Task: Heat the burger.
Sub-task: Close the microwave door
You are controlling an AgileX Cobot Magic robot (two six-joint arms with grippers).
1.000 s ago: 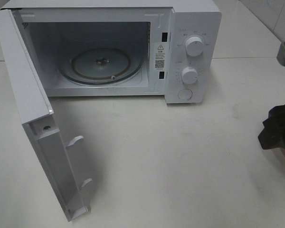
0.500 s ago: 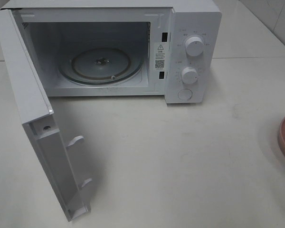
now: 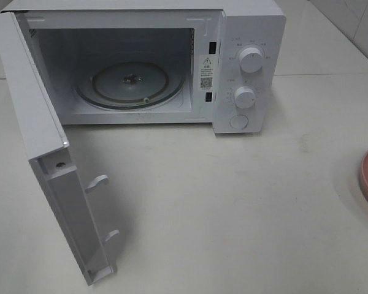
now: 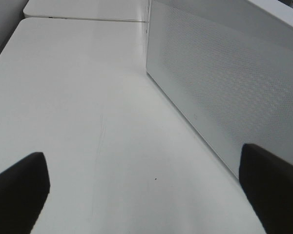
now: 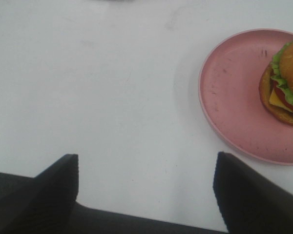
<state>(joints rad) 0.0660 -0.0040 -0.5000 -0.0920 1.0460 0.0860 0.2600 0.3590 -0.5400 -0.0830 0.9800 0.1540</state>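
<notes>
Right gripper [image 5: 146, 195] has pulled back, spread, empty; microwave [image 3: 251, 67] open, burger [image 5: 285, 83] still on plate [image 5: 234, 97].

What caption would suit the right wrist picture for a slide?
Open right gripper hangs above the white table, beside a pink plate carrying the burger.

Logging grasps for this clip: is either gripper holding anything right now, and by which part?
Nothing is held. The left gripper is open over bare table beside the microwave door. The right gripper is open and empty; the burger lies untouched on the pink plate.
</notes>
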